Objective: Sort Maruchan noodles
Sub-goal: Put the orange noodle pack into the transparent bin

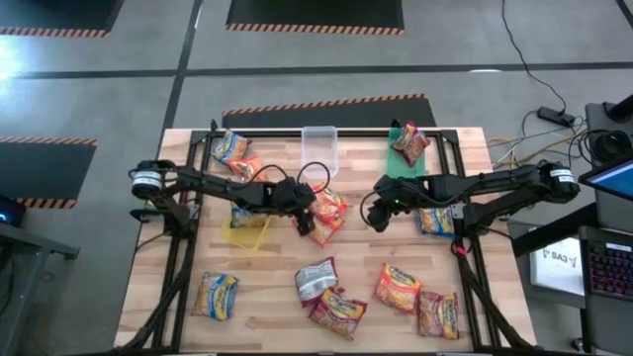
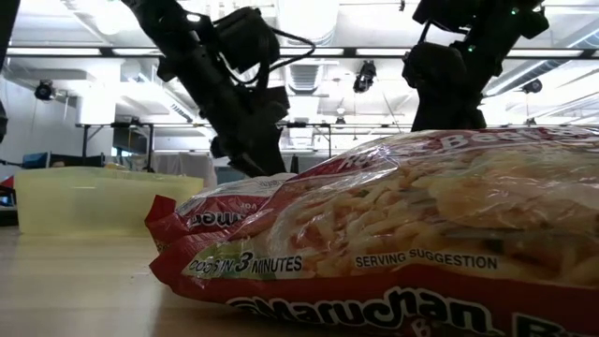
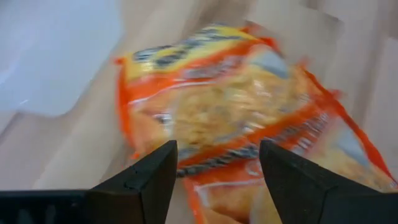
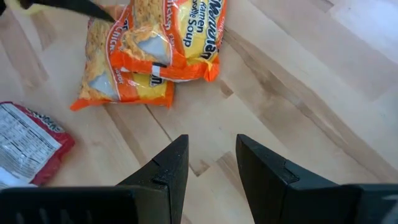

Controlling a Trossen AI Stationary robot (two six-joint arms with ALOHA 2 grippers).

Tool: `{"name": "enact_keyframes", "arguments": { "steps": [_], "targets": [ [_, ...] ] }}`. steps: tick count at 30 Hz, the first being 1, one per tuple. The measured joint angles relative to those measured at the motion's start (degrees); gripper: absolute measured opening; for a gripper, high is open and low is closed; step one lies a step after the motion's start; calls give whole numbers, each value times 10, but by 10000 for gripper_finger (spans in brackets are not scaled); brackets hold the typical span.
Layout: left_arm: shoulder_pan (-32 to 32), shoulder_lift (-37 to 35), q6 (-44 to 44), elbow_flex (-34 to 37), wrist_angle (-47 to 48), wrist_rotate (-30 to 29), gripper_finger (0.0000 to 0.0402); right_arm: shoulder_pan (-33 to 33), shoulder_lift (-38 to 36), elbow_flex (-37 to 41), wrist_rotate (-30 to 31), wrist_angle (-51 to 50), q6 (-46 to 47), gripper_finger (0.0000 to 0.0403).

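My left gripper [image 1: 306, 222] hangs with fingers spread and empty over two overlapping orange noodle packets [image 1: 329, 212] at mid-table, just beside the yellow tub [image 1: 247, 233] holding one packet [image 1: 244, 216]. My right gripper [image 1: 376, 218], parted and empty, hovers over bare wood. The clear tub [image 1: 319, 148] looks empty; one dark red packet [image 1: 410, 143] lies on the green tub [image 1: 401, 164], others lie loose along the near edge.

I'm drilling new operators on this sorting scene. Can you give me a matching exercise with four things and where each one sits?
Things:
1. clear tub
2. green tub
3. yellow tub
4. left hand

Places:
A. holds a dark red packet
B. partly under the left arm
C. open, over the orange packets
D. middle of the far edge of the table

Pairs: 1-D, 2-A, 3-B, 4-C
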State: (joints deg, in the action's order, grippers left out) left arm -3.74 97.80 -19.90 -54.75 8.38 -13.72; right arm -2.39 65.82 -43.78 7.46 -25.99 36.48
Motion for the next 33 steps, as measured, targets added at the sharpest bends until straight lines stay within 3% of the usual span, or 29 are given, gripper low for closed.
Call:
{"name": "enact_keyframes", "arguments": {
  "steps": [10, 16, 22, 28, 33],
  "targets": [
    [-11, -10, -79, 54, -68, -18, 213, -1, 27, 47, -57, 75, 2, 123],
    [-14, -39, -88, 55, -46, -37, 213, -14, 26, 63, -63, 102, -7, 123],
    [-36, -75, -153, 84, -15, -32, 213, -43, 41, 72, -90, 132, -11, 128],
    [-87, -80, -206, 127, -143, 84, 213, -73, 70, 72, -117, 177, -4, 132],
    [-127, -67, -241, 143, -145, 148, 213, -91, 96, 72, -155, 218, -5, 132]
  ]
}}
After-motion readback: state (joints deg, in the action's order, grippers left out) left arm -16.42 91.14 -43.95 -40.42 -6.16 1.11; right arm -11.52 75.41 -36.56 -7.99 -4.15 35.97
